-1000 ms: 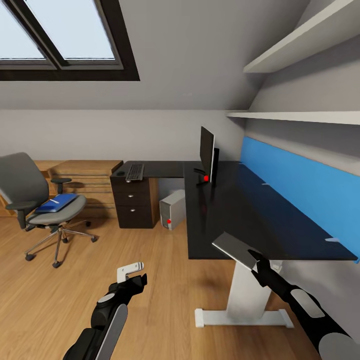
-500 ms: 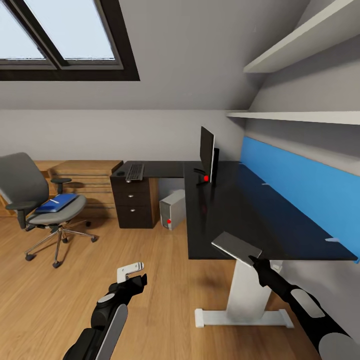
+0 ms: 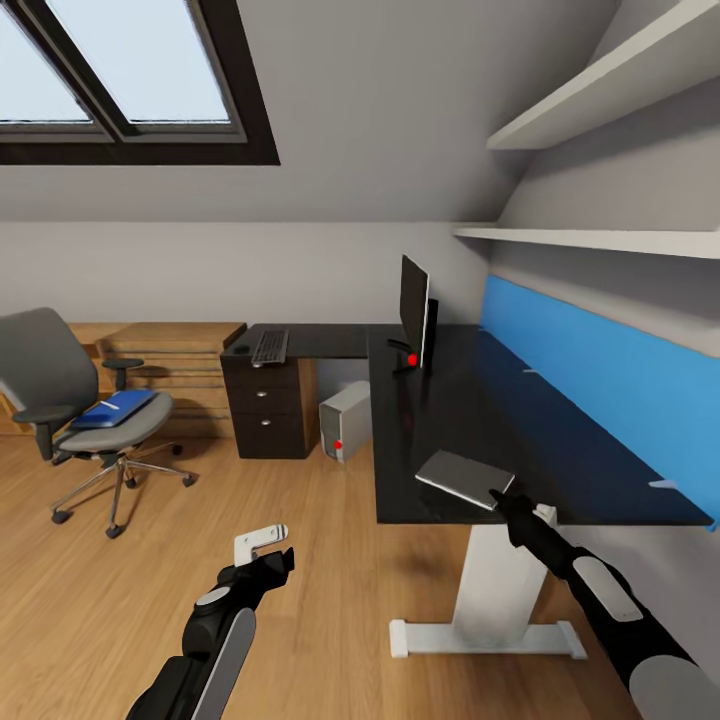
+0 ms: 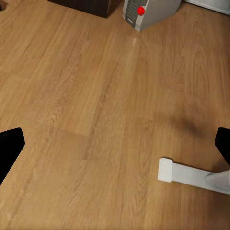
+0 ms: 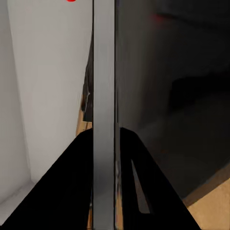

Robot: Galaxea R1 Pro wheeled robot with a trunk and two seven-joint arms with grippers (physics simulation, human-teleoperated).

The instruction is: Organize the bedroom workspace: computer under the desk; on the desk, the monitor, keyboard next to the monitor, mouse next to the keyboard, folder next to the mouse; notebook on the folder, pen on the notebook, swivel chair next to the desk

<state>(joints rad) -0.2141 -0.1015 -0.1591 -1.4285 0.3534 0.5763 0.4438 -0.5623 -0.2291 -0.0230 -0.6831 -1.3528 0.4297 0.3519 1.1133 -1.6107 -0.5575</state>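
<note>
Outstretched, right hand (image 3: 503, 497) grips the notebook (image 3: 463, 478) over the desk (image 3: 520, 420).

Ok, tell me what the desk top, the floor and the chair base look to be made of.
The desk top looks like a glossy black laminate or lacquered board: it faintly mirrors the blue wall panel. The floor looks like satin light wood planking, with visible grain and board seams. The swivel chair base looks like polished metal, bright silver spokes on dark casters. These are renders, so all of this is a guess.
</note>
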